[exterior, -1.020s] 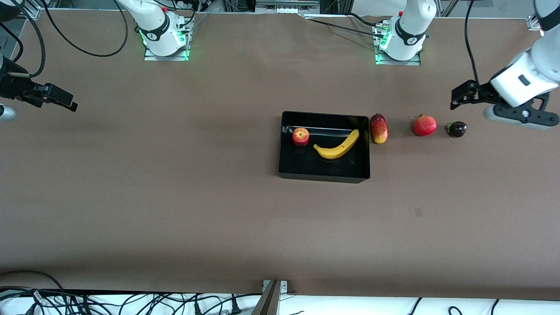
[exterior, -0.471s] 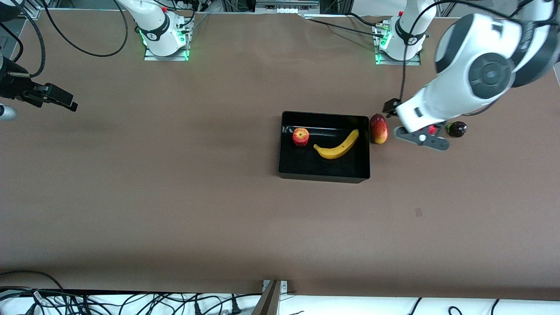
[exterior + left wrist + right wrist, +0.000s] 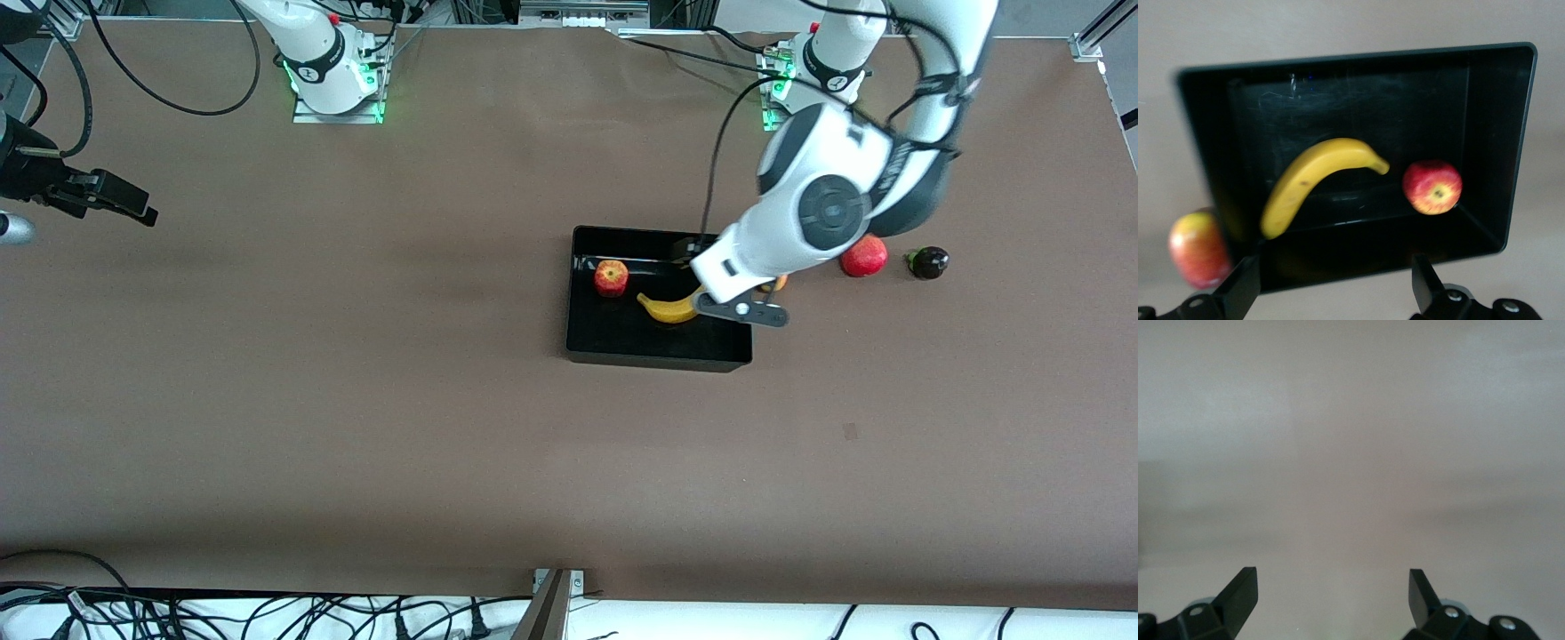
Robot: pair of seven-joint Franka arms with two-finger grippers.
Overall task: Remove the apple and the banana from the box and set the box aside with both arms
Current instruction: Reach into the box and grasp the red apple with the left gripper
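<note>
The black tray [image 3: 658,357] lies mid-table and holds the red apple [image 3: 611,277] and the yellow banana [image 3: 671,308]. My left gripper [image 3: 692,252] hangs over the tray's wall that lies farthest from the front camera, near the corner toward the left arm's end. It is open and empty. In the left wrist view its fingers [image 3: 1247,280] straddle that wall of the tray [image 3: 1518,133], with the banana [image 3: 1315,180] and the apple [image 3: 1432,187] inside. My right gripper [image 3: 133,209] waits open over bare table at the right arm's end; it also shows in the right wrist view [image 3: 1333,583].
A red-yellow mango [image 3: 1197,250] lies beside the tray toward the left arm's end, mostly hidden under the left arm in the front view [image 3: 781,284]. A red pomegranate [image 3: 864,256] and a dark round fruit [image 3: 928,262] lie farther toward that end.
The left arm has swept from the table's left-arm end, over the loose fruits, to above the tray's edge. The right arm, the tray and its fruits have not moved.
</note>
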